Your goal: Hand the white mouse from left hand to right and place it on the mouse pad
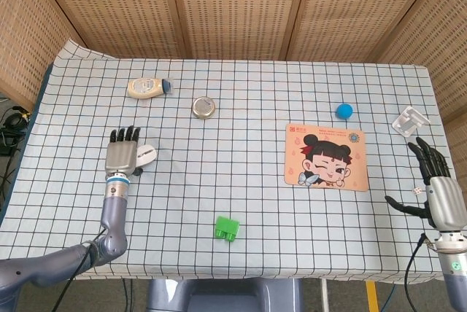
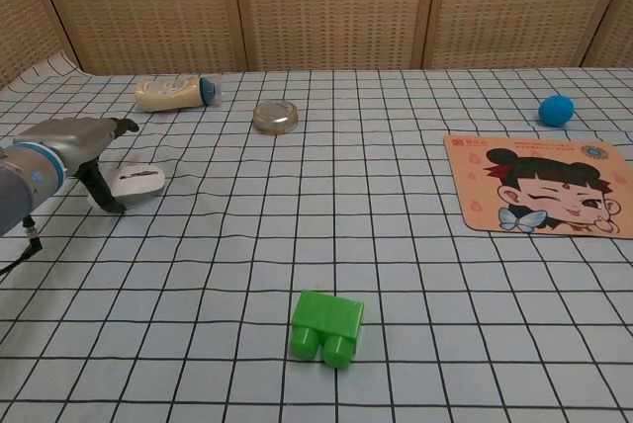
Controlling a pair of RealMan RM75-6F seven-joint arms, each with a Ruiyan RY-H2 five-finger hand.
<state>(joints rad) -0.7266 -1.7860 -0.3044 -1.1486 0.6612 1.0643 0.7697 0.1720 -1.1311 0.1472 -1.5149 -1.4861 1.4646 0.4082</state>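
The white mouse [image 1: 145, 154] [image 2: 139, 181] lies on the checked cloth at the left. My left hand [image 1: 121, 154] [image 2: 81, 143] hovers over its left part with fingers stretched flat and the thumb down beside it; the mouse is partly covered and not gripped. The mouse pad [image 1: 326, 157] [image 2: 544, 185], orange with a cartoon girl's face, lies right of centre with nothing on it. My right hand [image 1: 438, 189] is open at the table's right front edge, fingers spread, well away from the pad; the chest view does not show it.
A cream bottle [image 1: 148, 87] [image 2: 176, 94] lies at the back left, a round metal tin [image 1: 204, 106] [image 2: 275, 117] beside it. A blue ball [image 1: 344, 111] [image 2: 556, 110] sits behind the pad, a white clip [image 1: 408, 119] at the right edge, a green brick [image 1: 227, 228] [image 2: 327, 326] near the front.
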